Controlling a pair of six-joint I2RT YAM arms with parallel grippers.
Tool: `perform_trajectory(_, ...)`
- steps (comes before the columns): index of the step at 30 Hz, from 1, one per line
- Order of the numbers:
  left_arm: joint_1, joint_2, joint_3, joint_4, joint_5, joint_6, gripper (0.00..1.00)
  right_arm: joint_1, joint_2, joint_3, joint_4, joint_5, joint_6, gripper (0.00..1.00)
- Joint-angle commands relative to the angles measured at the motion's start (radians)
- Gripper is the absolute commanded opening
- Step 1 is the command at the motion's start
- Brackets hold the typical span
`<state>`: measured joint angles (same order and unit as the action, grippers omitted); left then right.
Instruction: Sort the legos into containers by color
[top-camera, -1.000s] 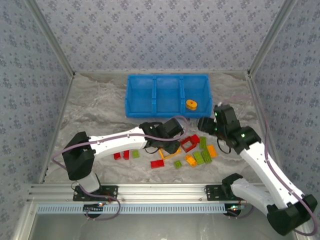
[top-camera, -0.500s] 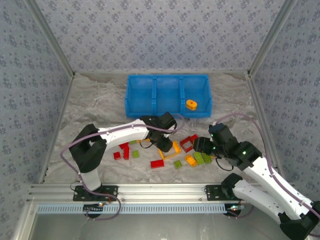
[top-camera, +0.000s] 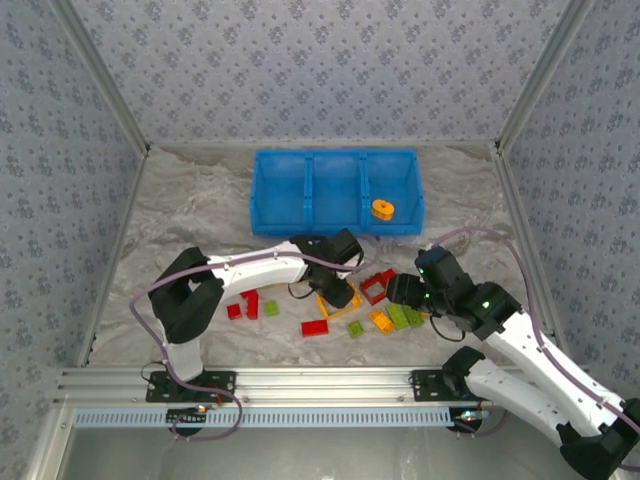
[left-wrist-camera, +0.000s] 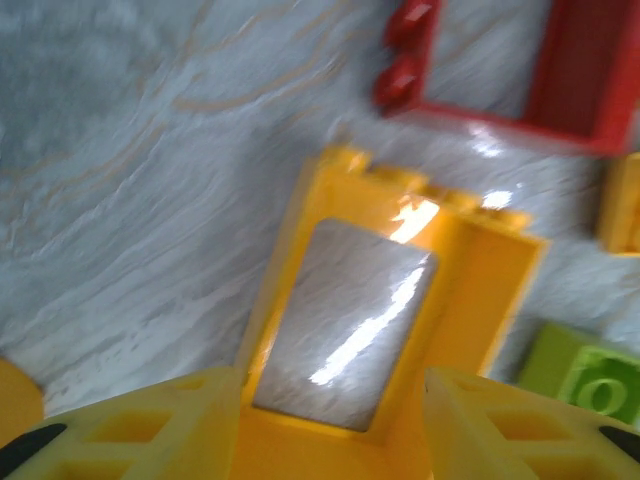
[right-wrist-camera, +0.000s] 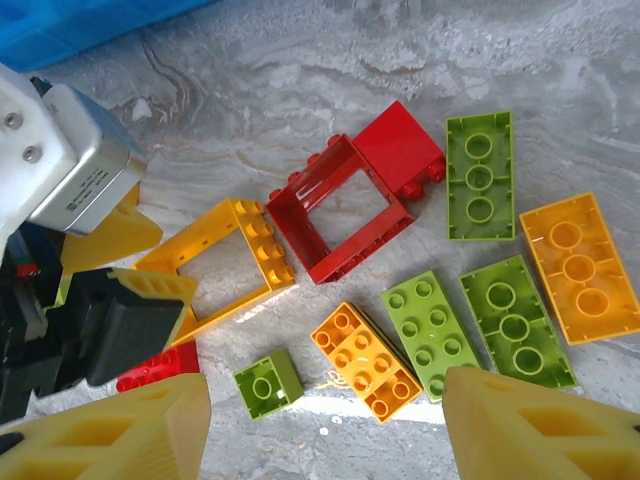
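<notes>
The legos lie loose on the marbled table in front of the blue tray (top-camera: 335, 153) of containers. A round orange lego (top-camera: 382, 209) sits in its right compartment. My left gripper (top-camera: 340, 292) (left-wrist-camera: 330, 400) is part open over the left end of a yellow frame brick (left-wrist-camera: 480, 290) (right-wrist-camera: 262, 245), low over the table. A red frame (top-camera: 376, 289) (right-wrist-camera: 340, 207) lies just right of it. My right gripper (top-camera: 400, 290) (right-wrist-camera: 325, 390) hangs open over the pile with nothing between its fingers. A small green cube (right-wrist-camera: 268, 383) and an orange brick (right-wrist-camera: 372, 360) lie under it.
Green bricks (right-wrist-camera: 480, 175) (right-wrist-camera: 515, 320) and an orange brick (right-wrist-camera: 580, 265) lie to the right of the pile. Red bricks (top-camera: 248, 300), a small green one (top-camera: 271, 308) and a flat red one (top-camera: 315, 327) lie left of the grippers. The two grippers are close together.
My right arm has come down from beside the tray to over the pile, then held still. The left gripper shifted slightly left and toward me.
</notes>
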<state>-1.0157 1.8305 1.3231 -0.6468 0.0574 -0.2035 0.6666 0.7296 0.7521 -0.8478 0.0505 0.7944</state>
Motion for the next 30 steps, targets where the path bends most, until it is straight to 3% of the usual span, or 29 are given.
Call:
perform_trajectory(1, -0.004, 0.052, 0.124, 0.023, 0.017, 0.033, 0.50, 0.008, -0.035, -0.005, -0.022, 0.050, 0.028, 0.65)
perform_trajectory(13, -0.012, 0.250, 0.314, 0.020, 0.036, 0.059, 0.45, 0.007, -0.137, 0.009, -0.089, 0.086, 0.047, 0.65)
perform_trajectory(26, -0.018, 0.316, 0.343, 0.023, 0.009, 0.068, 0.23, 0.007, -0.147, 0.005, -0.089, 0.081, 0.057, 0.65)
perform_trajectory(30, -0.020, 0.309, 0.344, 0.021, -0.005, 0.068, 0.22, 0.007, -0.146, 0.002, -0.087, 0.084, 0.056, 0.65)
